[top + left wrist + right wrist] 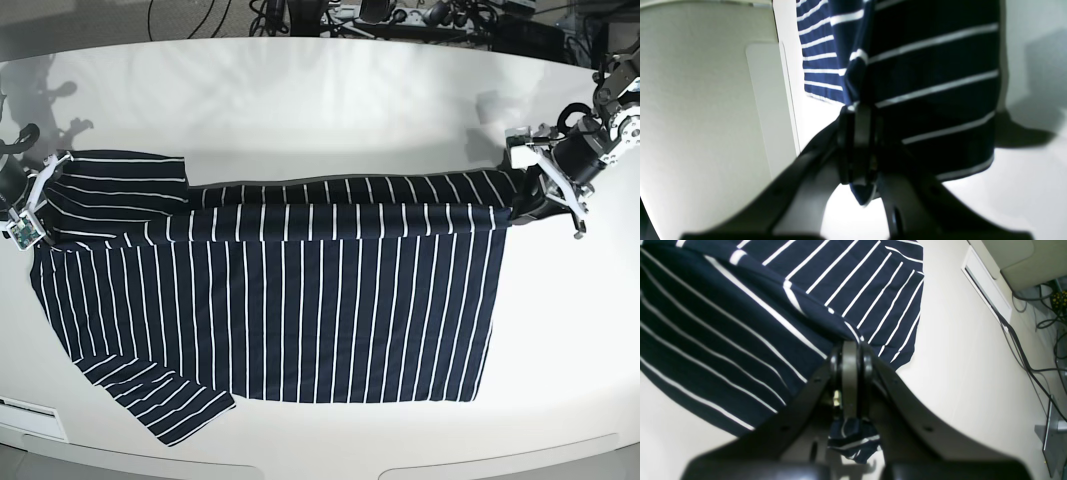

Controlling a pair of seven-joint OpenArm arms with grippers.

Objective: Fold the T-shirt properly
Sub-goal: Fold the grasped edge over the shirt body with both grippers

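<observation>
White desk [320, 100] carries the T-shirt [300, 310]; my left gripper [858, 146] and right gripper [850, 380] each clench an edge end, stretching the fold line taut.

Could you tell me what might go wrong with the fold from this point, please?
1. The left gripper and the right gripper each pinch only a small bunch of the T-shirt; the cloth could slip out mid-fold.
2. The folded-over band looks uneven, so the crease may end crooked.
3. The lower sleeve lies splayed and could get trapped.
</observation>
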